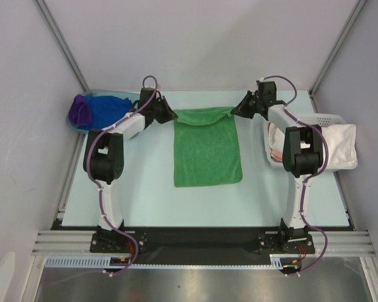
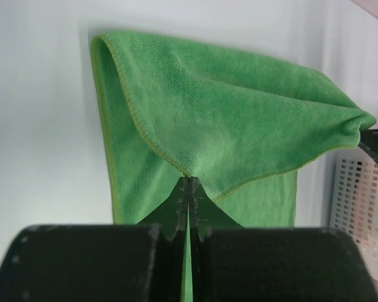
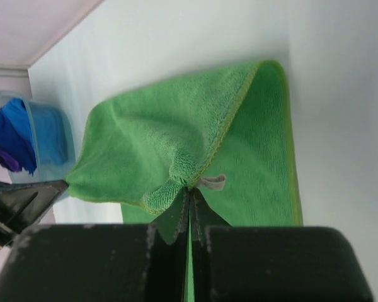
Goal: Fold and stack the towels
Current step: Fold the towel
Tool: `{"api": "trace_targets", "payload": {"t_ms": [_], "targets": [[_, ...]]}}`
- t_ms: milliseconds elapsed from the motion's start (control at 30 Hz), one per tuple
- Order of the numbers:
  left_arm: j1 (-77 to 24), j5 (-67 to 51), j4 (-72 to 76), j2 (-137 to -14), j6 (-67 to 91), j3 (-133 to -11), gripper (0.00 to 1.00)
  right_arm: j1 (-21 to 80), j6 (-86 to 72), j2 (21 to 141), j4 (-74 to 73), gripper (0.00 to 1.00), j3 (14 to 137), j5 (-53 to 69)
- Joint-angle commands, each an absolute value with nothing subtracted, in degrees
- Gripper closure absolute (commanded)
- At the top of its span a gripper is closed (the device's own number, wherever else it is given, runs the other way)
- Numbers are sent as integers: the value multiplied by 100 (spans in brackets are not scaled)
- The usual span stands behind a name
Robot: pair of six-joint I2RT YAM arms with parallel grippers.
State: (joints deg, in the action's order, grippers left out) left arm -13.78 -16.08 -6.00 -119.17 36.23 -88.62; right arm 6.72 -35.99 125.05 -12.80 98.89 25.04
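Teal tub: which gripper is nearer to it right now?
Left. The left gripper, shut on the green towel's far-left corner, sits just right of the tub. The right gripper pinches the far-right corner, across the towel, beside the basket.

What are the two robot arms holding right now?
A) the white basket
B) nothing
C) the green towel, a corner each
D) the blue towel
C: the left pincer and the right pincer are each shut on a far corner of the green towel.
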Motion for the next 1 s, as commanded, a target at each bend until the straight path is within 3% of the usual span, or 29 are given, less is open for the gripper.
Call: {"api": "trace_targets", "payload": {"t_ms": [0, 467, 967], "targets": [[-1406, -1828, -739, -11418, 3955, -8510, 100, 642, -3542, 11849, -1362, 100, 9380, 2689], [-1661, -1398, -887, -10574, 4043, -7295, 100, 659, -3173, 10741, -1459, 100, 7445, 2567], [-1696, -1670, -1029, -10204, 3902, -6759, 100, 817, -2953, 10626, -1767, 100, 7172, 2145]]}}
